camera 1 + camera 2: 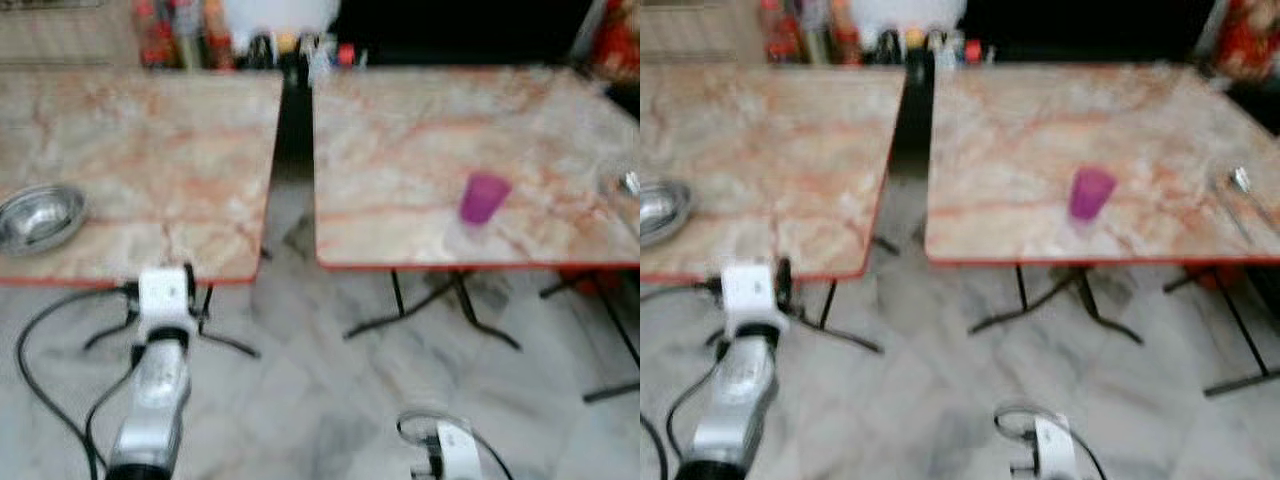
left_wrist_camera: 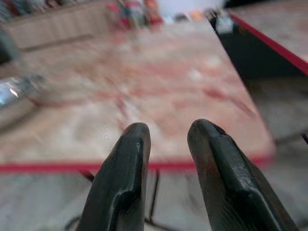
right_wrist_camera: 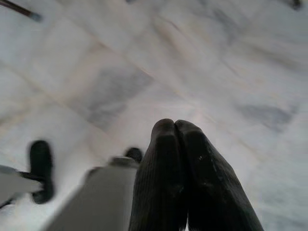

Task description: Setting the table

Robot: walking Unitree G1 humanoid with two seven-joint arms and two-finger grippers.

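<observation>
Two marble-patterned tables with red edges stand side by side. The left table (image 1: 150, 150) carries a metal bowl (image 1: 40, 215) near its front left corner. On the right table (image 1: 430, 130) a purple cup (image 1: 483, 197) stands upright near the front edge, and a spoon (image 1: 1240, 180) lies at the far right. My left arm (image 1: 160, 340) is raised just before the left table's front edge. Its gripper (image 2: 166, 132) is open and holds nothing, pointing over the tabletop, with the bowl (image 2: 14, 94) off to one side. My right gripper (image 3: 174, 126) hangs low over the floor, shut and holding nothing.
A dark gap (image 1: 292, 130) separates the two tables. Bottles and jars (image 1: 190, 35) line the back behind them. Black metal table legs (image 1: 440, 300) spread over the grey marble floor (image 1: 320, 400). Something red (image 1: 615, 40) stands at the back right.
</observation>
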